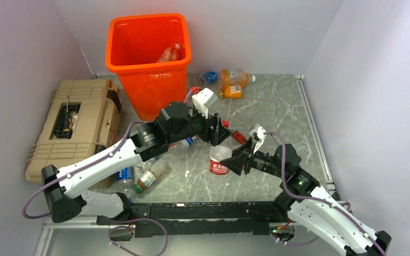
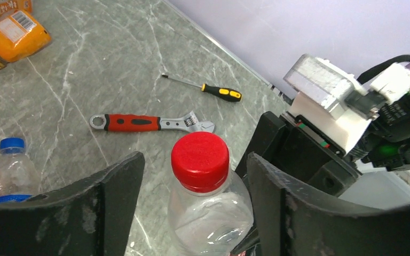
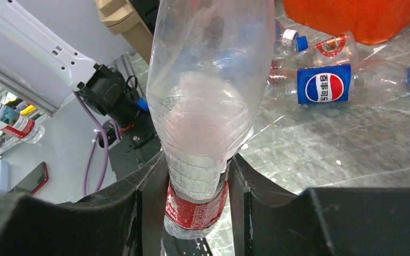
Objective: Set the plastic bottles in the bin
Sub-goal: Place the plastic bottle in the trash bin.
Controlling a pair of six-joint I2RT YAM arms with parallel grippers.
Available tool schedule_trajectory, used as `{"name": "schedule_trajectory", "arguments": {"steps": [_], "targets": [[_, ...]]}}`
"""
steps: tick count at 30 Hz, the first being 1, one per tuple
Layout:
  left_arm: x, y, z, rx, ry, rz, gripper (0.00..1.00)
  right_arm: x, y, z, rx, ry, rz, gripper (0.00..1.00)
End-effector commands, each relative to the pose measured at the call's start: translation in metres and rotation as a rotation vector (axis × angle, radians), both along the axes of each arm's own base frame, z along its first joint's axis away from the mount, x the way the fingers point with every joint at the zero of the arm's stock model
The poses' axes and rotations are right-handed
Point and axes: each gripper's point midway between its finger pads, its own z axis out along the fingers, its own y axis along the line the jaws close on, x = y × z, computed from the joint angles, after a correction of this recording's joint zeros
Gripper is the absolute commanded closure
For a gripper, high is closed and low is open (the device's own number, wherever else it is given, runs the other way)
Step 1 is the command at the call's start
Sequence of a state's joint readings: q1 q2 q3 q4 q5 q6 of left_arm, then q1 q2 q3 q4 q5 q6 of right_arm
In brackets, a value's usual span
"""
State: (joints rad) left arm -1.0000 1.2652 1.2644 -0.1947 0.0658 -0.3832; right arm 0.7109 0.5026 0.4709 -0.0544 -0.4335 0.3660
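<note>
Our right gripper [image 3: 195, 178] pinches the clear red-capped plastic bottle [image 3: 208, 96] just above its red label, holding it upright at mid-table, well apart from the tall orange plastic bin [image 1: 149, 80]. Our left gripper [image 2: 195, 184] stands spread on either side of the cap, with a gap on each side. We should centre on the neck and grip firmly before the right lets go, or the bottle may tip.

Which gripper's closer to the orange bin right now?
Left. The left gripper sits just in front of the bin, off its right side, its jaws either side of the red-capped bottle top. The right gripper is farther back toward the near edge, clamped on that bottle's body.
</note>
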Motion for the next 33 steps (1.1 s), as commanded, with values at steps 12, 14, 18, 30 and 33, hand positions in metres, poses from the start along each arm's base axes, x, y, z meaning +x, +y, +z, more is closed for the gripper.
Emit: {"name": "schedule_trajectory", "arguments": {"steps": [12,14,18,30,33], "targets": [[0.0,-0.014,0.022,-0.036,-0.037,-0.055,0.65,-0.001,0.005,0.016,0.039,-0.07,0.031,0.78],[-0.001,-0.013,0.023,-0.04,-0.046,-0.057,0.73,-0.002,0.005,0.017,0.04,-0.071,0.034,0.78],[-0.003,-0.012,0.024,-0.046,-0.06,-0.073,0.96,0.001,0.004,0.017,0.038,-0.062,0.016,0.63],[-0.018,0.014,0.08,-0.136,-0.256,-0.093,1.0,0.004,-0.008,0.06,0.158,-0.093,-0.072,0.0],[-0.042,0.018,0.102,-0.204,-0.327,-0.201,1.0,-0.002,-0.004,0.078,0.199,-0.127,-0.026,0.0]]}}
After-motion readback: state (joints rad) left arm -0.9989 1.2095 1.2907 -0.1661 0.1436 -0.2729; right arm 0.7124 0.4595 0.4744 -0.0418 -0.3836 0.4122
